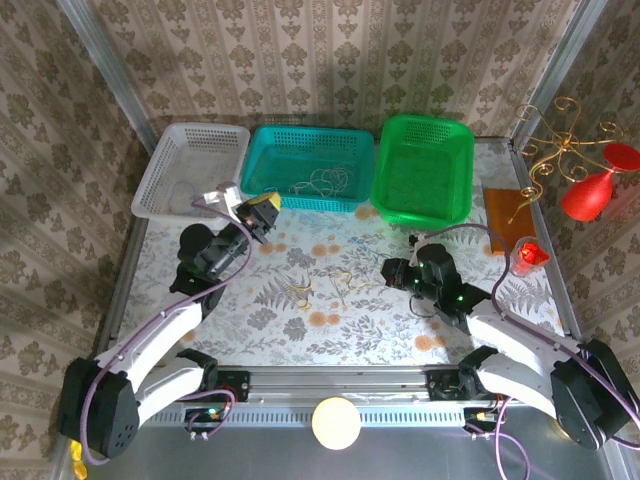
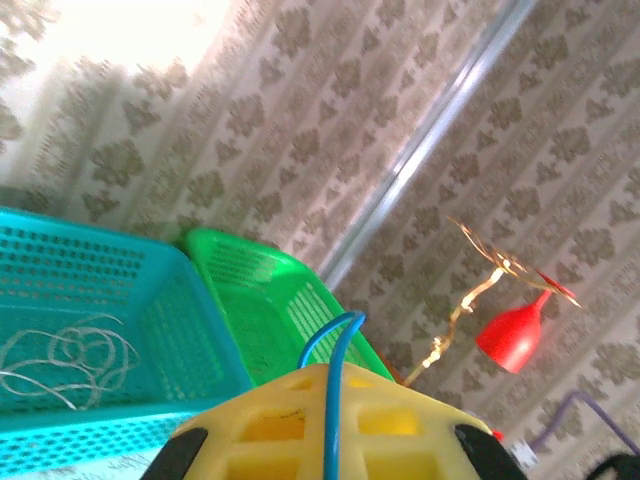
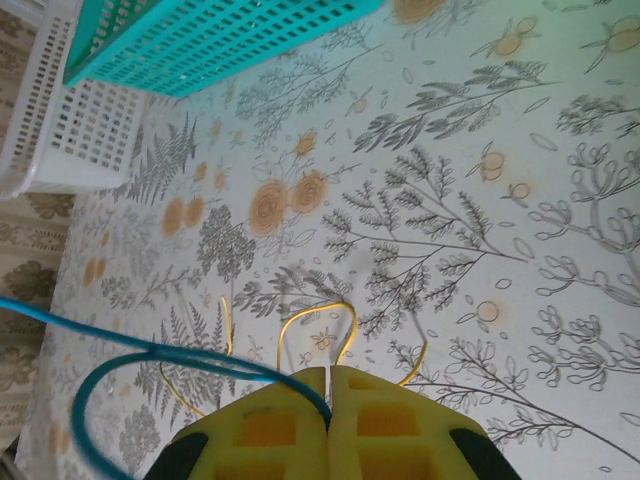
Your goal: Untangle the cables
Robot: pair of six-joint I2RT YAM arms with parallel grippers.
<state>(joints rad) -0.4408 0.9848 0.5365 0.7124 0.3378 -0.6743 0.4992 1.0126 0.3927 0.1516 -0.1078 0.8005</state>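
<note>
A blue cable (image 2: 331, 345) arches out of my left gripper (image 2: 335, 374), whose yellow jaws are shut on it. That gripper (image 1: 262, 208) hangs raised beside the teal basket's front edge. My right gripper (image 3: 328, 374) is shut on the blue cable (image 3: 150, 353) too, and the cable curves off to the left from its pads. The right gripper (image 1: 395, 272) is low over the middle of the table. Under it a yellowish cable (image 3: 316, 312) lies in loops on the flowered cloth (image 1: 345, 283). Another yellowish cable (image 1: 300, 288) lies just left of it.
Three baskets line the far edge: white (image 1: 190, 170), teal (image 1: 310, 160) holding pale wire loops (image 2: 70, 355), and green (image 1: 425, 165). A red glass on a gold stand (image 1: 590, 195), a brown board (image 1: 510, 205) and a small red object (image 1: 528, 253) stand at the right.
</note>
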